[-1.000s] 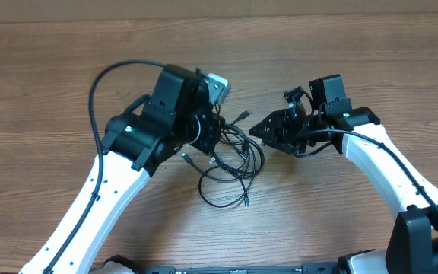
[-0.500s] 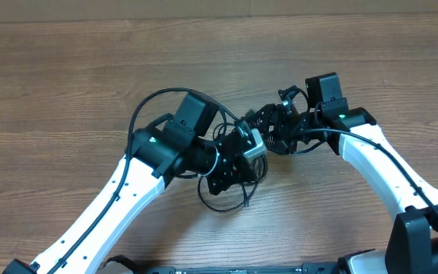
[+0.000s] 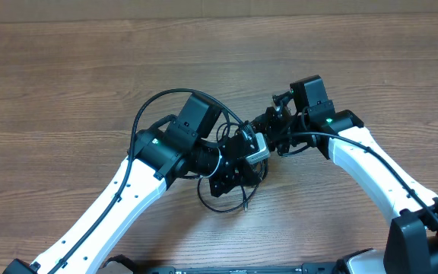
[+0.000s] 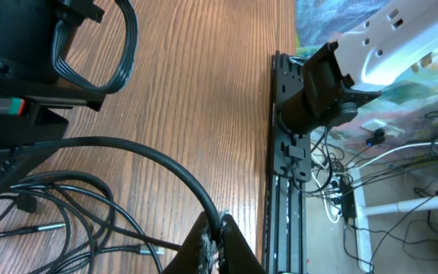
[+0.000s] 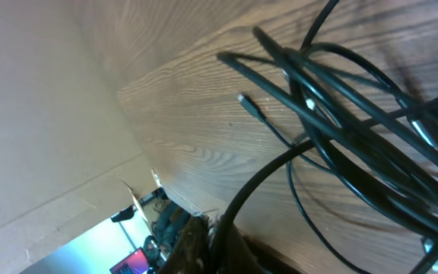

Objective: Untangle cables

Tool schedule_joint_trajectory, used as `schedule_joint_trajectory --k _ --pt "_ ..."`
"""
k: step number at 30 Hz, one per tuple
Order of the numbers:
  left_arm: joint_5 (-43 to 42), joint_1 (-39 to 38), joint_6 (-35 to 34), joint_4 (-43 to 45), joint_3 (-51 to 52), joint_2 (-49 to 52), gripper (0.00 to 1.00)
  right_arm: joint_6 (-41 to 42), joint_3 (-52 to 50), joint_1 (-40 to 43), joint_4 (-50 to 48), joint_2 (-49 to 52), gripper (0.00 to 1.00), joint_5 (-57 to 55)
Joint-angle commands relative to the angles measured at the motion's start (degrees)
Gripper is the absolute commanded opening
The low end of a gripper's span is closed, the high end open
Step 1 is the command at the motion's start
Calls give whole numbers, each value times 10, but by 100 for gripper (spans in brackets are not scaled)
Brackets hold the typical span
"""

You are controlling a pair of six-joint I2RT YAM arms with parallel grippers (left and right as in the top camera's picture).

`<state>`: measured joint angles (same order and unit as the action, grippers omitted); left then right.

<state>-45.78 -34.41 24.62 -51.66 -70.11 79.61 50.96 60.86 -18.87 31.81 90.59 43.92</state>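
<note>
The cables (image 3: 216, 202) lie as a tangle of thin black loops at the table's middle, mostly hidden under both wrists in the overhead view. My left gripper (image 3: 233, 173) reaches over the tangle from the left. In the left wrist view my left gripper (image 4: 216, 224) is shut on one black cable (image 4: 150, 158), which arcs away to the left above more loops (image 4: 74, 217). My right gripper (image 3: 267, 131) meets the tangle from the right. In the right wrist view my right gripper (image 5: 215, 227) is shut on a cable (image 5: 261, 183), which curves up into the crossing strands (image 5: 356, 129).
Bare wooden tabletop (image 3: 67, 84) surrounds the tangle. The two wrists sit almost against each other at the centre. The right arm's black housing with its fixed cord loop (image 4: 90, 46) fills the left wrist view's upper left. A black rail (image 4: 281, 152) runs along the table's front edge.
The left arm swung right and back, from beside the tangle to over it. The right gripper moved left into the cables and closed on one.
</note>
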Motion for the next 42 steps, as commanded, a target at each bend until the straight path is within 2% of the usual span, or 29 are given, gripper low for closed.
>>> schedule_joint_trajectory --k 1,2,4,5,6,8,10,15,17,18,21,24,27,30,32,34,35,37,39,42 --pt "29 -2 9 2 4 -1 4 -7 10 -1 -14 -11 4 -2" --pt "40 -1 1 5 4 -1 4 -18 10 -1 -16 -11 4 -2" --pt "111 0 -62 24 4 -1 6 -56 10 -1 -17 -11 4 1" --pt "160 0 -113 36 4 -1 24 -78 10 -1 -25 -11 4 22" --pt "225 3 -179 47 4 -1 56 -118 10 -1 -45 -11 4 75" --pt "311 12 -253 56 4 3 85 -161 10 -1 -77 -11 4 161" --pt "342 25 -281 58 4 8 89 -184 10 -1 -89 -11 4 206" --pt "332 97 -346 63 4 35 92 -245 10 -1 -88 -11 4 241" --pt "302 121 -352 72 5 47 94 -260 10 -2 -86 -11 4 252" --pt "282 130 -352 78 5 54 99 -260 10 -2 -85 -11 4 253" --pt "182 155 -352 105 5 97 100 -260 10 -1 -86 -11 4 252" --pt "105 164 -350 115 5 159 99 -265 10 -1 -86 -11 4 252" --pt "63 166 -349 135 5 211 89 -288 10 -2 -82 -11 4 252" --pt "20 166 -349 167 5 250 91 -301 10 -2 -75 -11 4 252" --pt "9 166 -349 182 5 272 75 -328 10 -2 -59 -11 4 252" --pt "10 166 -349 183 5 283 45 -351 10 -2 -42 -11 4 252" --pt "13 166 -349 183 5 286 38 -358 10 -2 -36 -11 4 252" --pt "21 166 -349 183 5 288 25 -363 10 -1 -33 -11 4 252" --pt "47 166 -354 171 5 288 20 -360 10 0 -47 -11 4 257" --pt "57 165 -354 159 5 288 5 -342 10 3 -76 -11 4 261"
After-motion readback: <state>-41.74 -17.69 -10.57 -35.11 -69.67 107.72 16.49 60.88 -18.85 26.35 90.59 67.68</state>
